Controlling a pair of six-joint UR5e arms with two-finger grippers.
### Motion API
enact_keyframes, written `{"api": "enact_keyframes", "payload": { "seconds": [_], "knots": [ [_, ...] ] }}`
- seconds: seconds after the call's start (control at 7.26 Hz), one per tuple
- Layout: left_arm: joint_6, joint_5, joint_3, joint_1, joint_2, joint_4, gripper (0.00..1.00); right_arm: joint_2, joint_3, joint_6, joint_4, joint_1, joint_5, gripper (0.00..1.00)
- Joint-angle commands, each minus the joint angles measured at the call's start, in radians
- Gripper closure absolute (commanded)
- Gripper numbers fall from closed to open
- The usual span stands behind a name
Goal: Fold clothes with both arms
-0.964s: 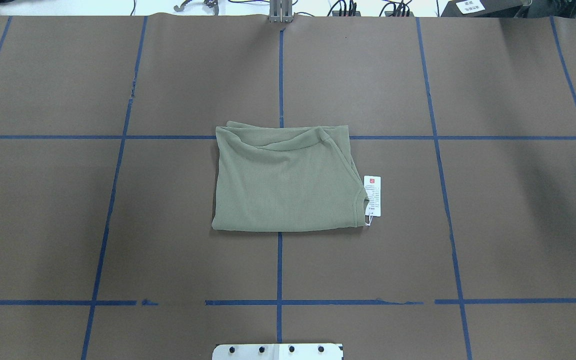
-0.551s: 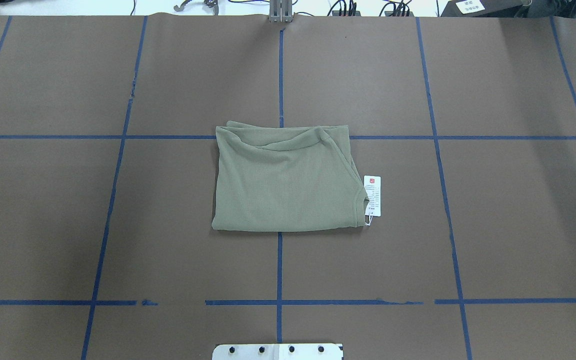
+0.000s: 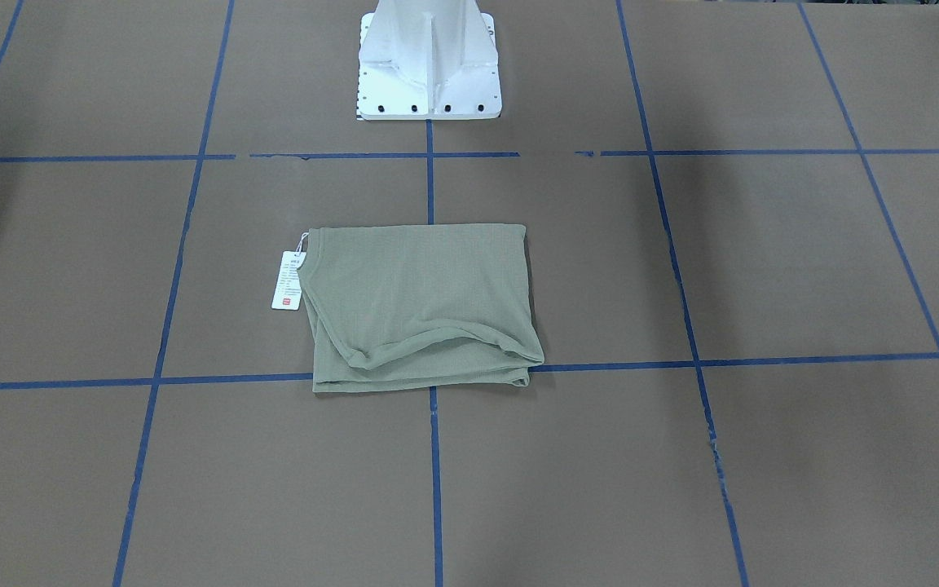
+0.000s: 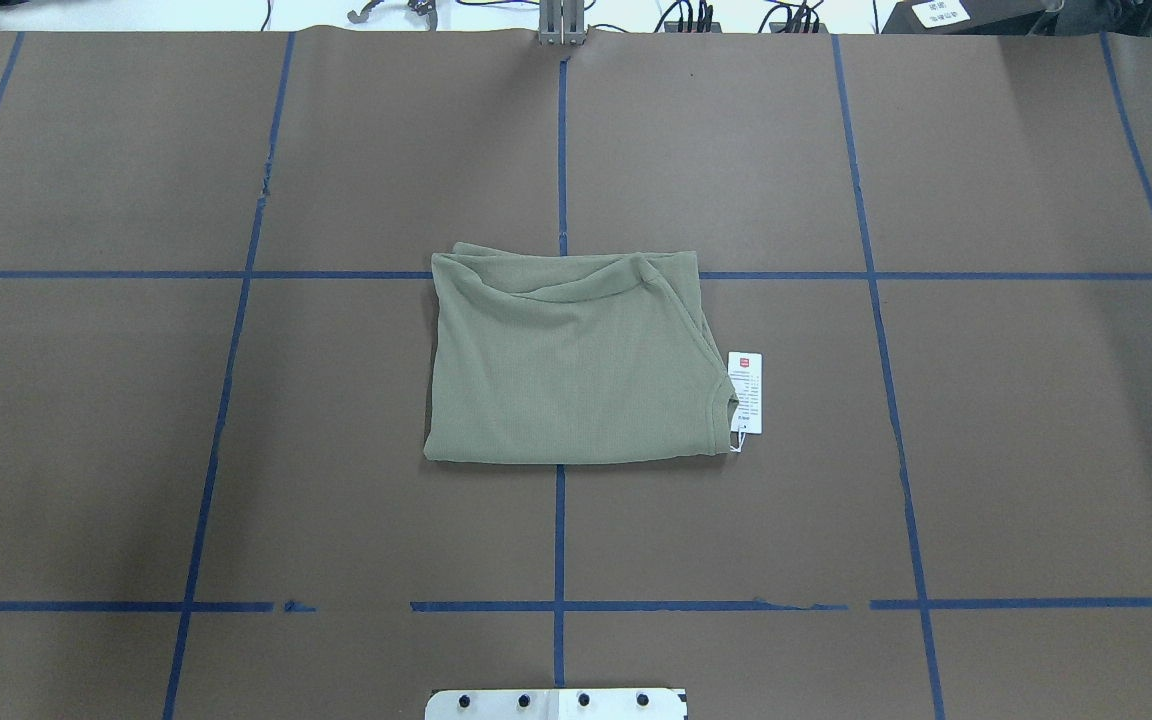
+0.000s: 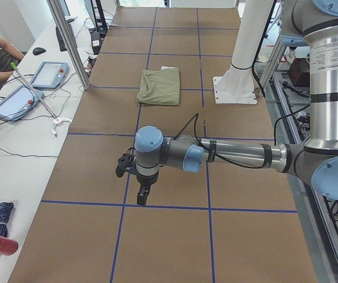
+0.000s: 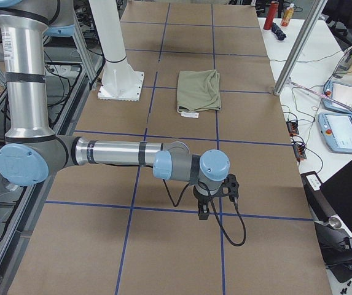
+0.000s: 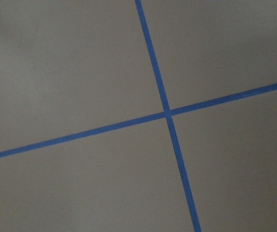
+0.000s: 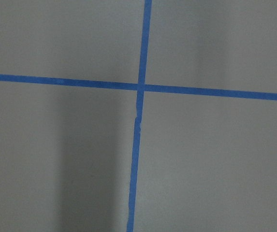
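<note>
I find the shirt (image 4: pixel 566 370) lying as a compact folded rectangle at the table's (image 4: pixel 136 450) centre, with the tag (image 4: pixel 745 392) at its right edge. The left gripper (image 5: pixel 142 194) and right gripper (image 6: pixel 204 211) hang over opposite table ends, well apart from it. I cannot tell whether they are released or clenched. I judge the folding done, and at most the far edge needs tidying.

No readable text anywhere. Hang tag (image 4: pixel 745 392) touching shirt (image 4: pixel 566 370) edge: red square mark, print lines too small to read. White label (image 4: pixel 939 12) far beyond shirt: characters blurred, illegible.
</note>
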Motion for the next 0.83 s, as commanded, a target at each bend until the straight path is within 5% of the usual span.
{"api": "enact_keyframes", "payload": {
  "seconds": [0.0, 0.69],
  "knots": [
    [0.018, -0.030, -0.079, 0.001, 0.002, 0.147, 0.00, -0.030, 0.018, 0.027, 0.001, 0.000, 0.010, 0.00],
    [0.077, -0.033, -0.010, 0.001, -0.007, 0.062, 0.00, -0.088, 0.089, 0.027, 0.004, 0.000, 0.000, 0.00]
  ]
}}
